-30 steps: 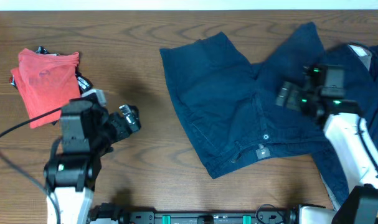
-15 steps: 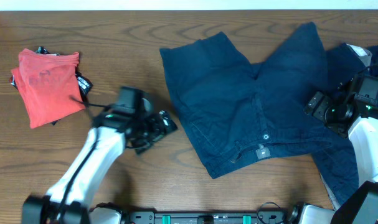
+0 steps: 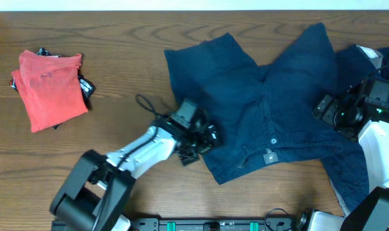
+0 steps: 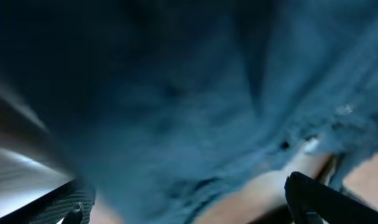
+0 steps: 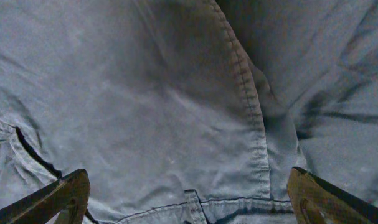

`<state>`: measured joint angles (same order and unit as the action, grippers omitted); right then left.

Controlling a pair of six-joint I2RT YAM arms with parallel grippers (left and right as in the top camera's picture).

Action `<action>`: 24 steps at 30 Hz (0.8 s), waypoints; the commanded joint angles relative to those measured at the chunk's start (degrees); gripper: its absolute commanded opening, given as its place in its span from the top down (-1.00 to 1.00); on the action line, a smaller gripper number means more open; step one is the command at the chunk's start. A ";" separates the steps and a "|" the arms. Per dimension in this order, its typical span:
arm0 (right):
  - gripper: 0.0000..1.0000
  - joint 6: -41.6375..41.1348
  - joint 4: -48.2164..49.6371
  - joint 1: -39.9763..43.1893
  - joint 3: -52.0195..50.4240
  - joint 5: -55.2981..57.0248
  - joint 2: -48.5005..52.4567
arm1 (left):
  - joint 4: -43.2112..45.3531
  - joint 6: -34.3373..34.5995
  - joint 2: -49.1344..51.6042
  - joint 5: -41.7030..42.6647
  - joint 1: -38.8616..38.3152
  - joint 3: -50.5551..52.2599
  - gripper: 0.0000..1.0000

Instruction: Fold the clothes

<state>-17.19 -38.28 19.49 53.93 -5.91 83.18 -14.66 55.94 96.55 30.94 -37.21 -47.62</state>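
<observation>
Gaping wide with nothing between its 2 fingers (image 4: 319, 202), the left hand (image 3: 206, 138) sits at the lower-left edge of the navy shorts (image 3: 239, 90); its wrist view is blurred. The right hand (image 3: 327, 108), equally parted and empty, is over the shorts' right side. The shorts lie spread on the wooden surface (image 3: 117, 38), their waistband button (image 3: 273, 141) facing up, overlapping a second navy garment (image 3: 345, 173). A red garment (image 3: 50, 86) lies far left.
</observation>
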 commanded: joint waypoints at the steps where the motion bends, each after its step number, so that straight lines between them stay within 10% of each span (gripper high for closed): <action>1: -0.98 0.52 -0.13 0.39 0.39 0.11 -0.57 | 2.60 2.25 2.82 -1.90 -4.02 0.90 -0.91; 4: -0.99 0.52 -0.15 0.39 0.39 0.11 -0.57 | 4.79 3.10 2.82 -2.01 -6.97 0.90 -0.50; 9: -0.99 0.52 -0.39 0.39 0.39 0.13 -0.57 | 3.96 2.75 2.82 -3.34 -7.67 0.90 0.88; 24: -0.98 0.59 -1.44 0.37 0.39 -1.51 -0.57 | -17.64 -28.46 2.62 -5.18 24.52 -2.73 0.88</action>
<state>-17.19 -39.51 19.49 53.93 -6.24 83.18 -30.61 38.48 98.76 30.68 -20.34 -48.31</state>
